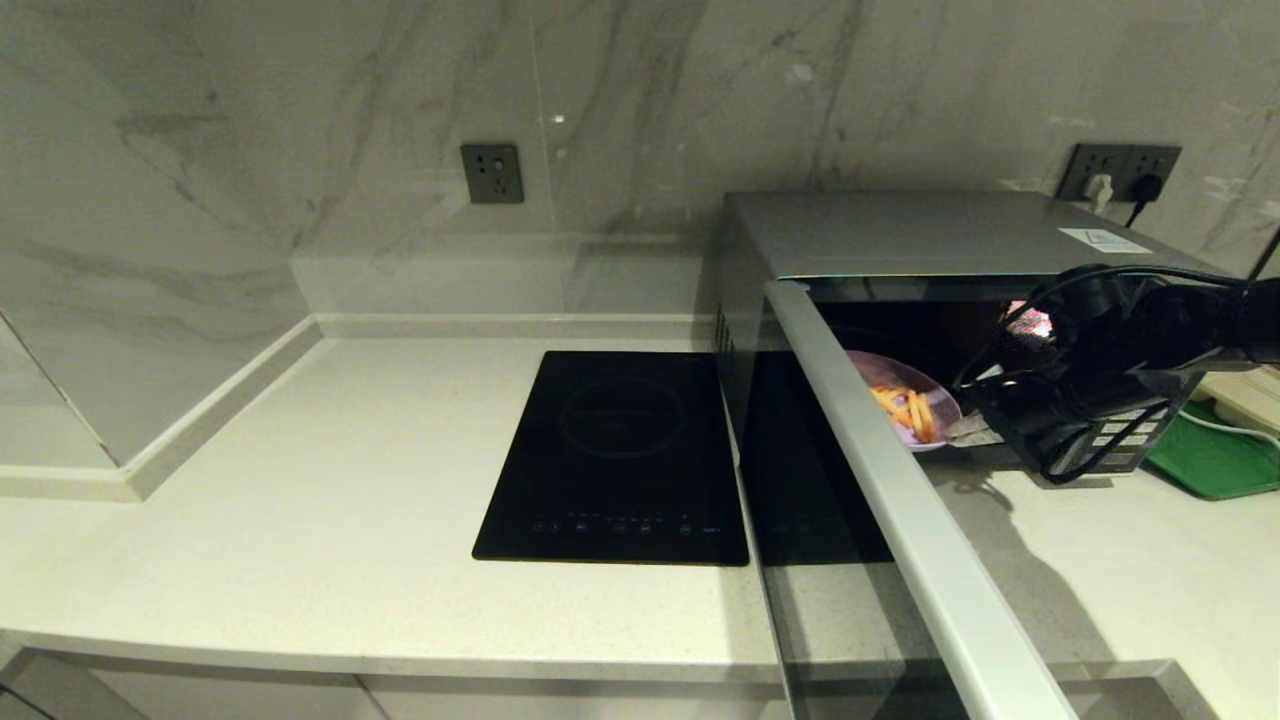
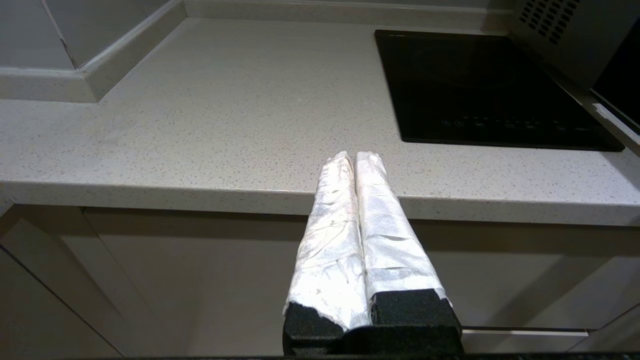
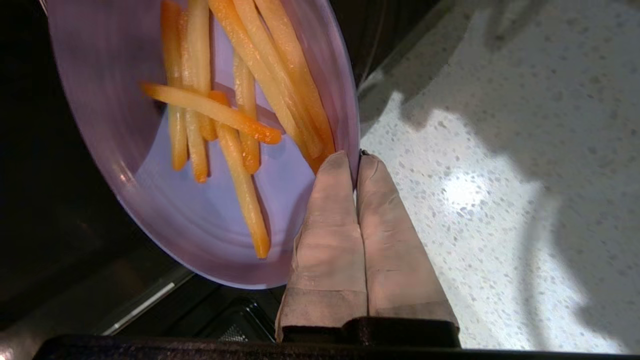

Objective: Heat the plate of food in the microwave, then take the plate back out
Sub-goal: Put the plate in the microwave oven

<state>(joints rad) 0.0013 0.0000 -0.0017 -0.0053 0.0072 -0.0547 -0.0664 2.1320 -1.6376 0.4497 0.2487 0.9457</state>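
Your right gripper (image 3: 357, 159) is clamped on the rim of the plate of food (image 3: 150, 210): in the right wrist view the two wrapped fingers (image 3: 330, 235) lie pressed together with only the thin plate edge between their tips. In the head view that gripper (image 1: 975, 428) sits at the mouth of the microwave (image 1: 930, 235), and the black right arm reaches in from the right edge of the picture.

One plate is present. It is round and pale lilac, so it has no long axis of its own. In the head view the plate (image 1: 890, 380) lies partly inside the dark cavity, with its near edge at the opening's threshold beside the gripper. It appears tilted, though you cannot judge how far.

You can count roughly eight fries (image 3: 220, 115), orange-yellow and thin; overlap makes an exact count uncertain. Most lie with their long axes roughly parallel, running from the gripped rim toward the far side of the plate. One lies crosswise over the others.

One microwave stands on the counter (image 1: 300, 500), with its door (image 1: 900, 500) swung open toward you and its edge running down the picture.

Your left gripper (image 2: 354, 156) is parked off the counter's front edge, its two white-wrapped fingers together and holding nothing.

One black induction hob (image 1: 620, 455) lies flat just left of the microwave. One green tray (image 1: 1215, 455) shows at the right edge.
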